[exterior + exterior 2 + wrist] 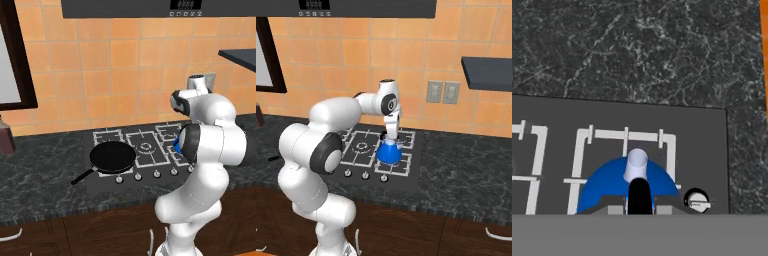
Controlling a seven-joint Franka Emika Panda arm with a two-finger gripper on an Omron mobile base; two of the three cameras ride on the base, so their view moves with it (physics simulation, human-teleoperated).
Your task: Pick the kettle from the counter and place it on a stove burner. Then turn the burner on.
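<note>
The white arm rises from its base in front of the counter [466,155], bends at a bulky elbow low over the cabinet fronts, then reaches forward across the stove [406,175] with its wrist turned so the hand points straight down. The gripper [392,136] hangs directly above the kettle [389,151], and its fingers are drawn together on the kettle's thin black handle [640,196], which stands upright between them in the hand view.

The kettle itself, a small bright blue cone, is held above the grate of the front right burner [626,160], just behind the row of knobs [364,175]. From the hand's own camera the blue body spreads out under a pale spout [635,165], with one knob [697,201] just beside it near the stove's edge. In the left base view the arm's forearm covers most of the kettle [176,146], leaving only a sliver of blue showing.

A black frying pan [112,156] rests on the front left burner, well apart from the kettle, its handle jutting out over the dark marbled counter.
</note>
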